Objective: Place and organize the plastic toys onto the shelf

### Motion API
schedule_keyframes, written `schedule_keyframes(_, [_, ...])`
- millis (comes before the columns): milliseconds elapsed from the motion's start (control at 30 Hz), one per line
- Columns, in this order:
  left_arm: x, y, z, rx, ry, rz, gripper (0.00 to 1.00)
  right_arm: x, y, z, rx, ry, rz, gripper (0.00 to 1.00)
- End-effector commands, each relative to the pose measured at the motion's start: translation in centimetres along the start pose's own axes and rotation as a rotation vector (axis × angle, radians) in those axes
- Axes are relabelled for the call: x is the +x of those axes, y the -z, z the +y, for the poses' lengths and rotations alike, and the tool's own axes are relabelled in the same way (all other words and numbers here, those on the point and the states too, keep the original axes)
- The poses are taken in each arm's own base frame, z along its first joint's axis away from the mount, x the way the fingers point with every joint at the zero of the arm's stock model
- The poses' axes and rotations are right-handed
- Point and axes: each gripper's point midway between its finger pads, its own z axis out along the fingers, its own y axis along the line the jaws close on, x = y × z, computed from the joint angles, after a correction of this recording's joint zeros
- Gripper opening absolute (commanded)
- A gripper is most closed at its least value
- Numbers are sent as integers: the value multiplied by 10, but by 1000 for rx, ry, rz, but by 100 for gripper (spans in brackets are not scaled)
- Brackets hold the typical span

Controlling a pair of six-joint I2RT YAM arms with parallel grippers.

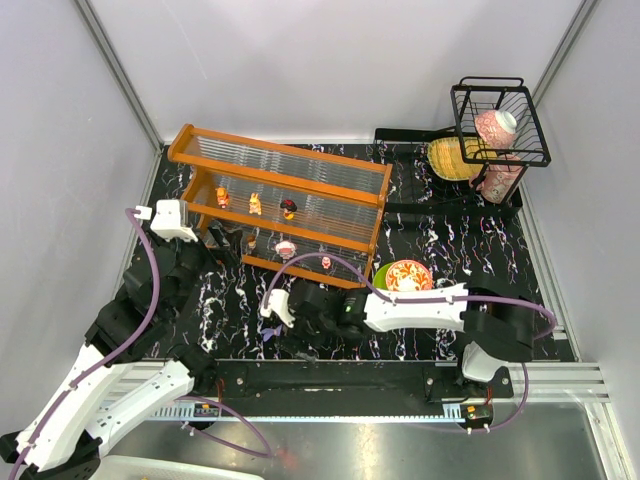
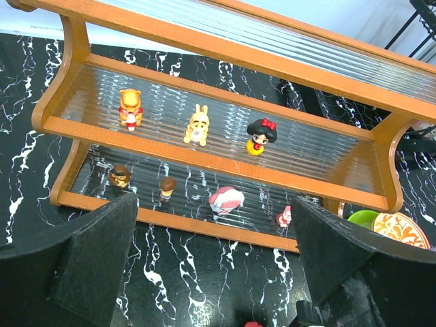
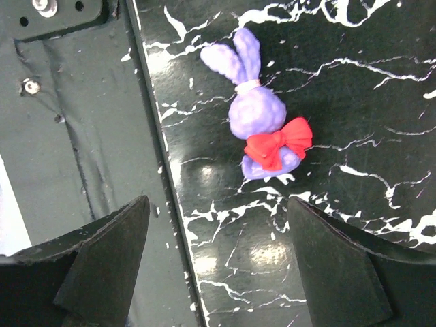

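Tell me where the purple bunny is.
In the right wrist view, the purple bunny lies on the black mat by its near edge, just ahead of the open right hand.

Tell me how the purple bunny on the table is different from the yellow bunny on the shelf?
The purple bunny lies face down on the black table, while the yellow bunny stands upright on the shelf. The purple bunny wears a big red bow; no bow shows on the yellow bunny. The purple bunny is alone, but the yellow bunny has toys on both sides. Both are little toys with long ears.
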Motion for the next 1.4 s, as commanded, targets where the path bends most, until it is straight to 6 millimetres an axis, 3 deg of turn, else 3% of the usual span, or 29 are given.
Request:
schedule_keyframes(0, [-14,4,4,-20,4,-47,97,-36,-4,-7,-18,52,-99,86])
schedule_keyframes(667, [-19,4,10,-48,-18,-63,99,-29,-36,-39,11,86,-53,72])
schedule_keyframes(1367, [-22,4,10,-49,-23,-69,99,-17,-45,-34,-45,74,3,40])
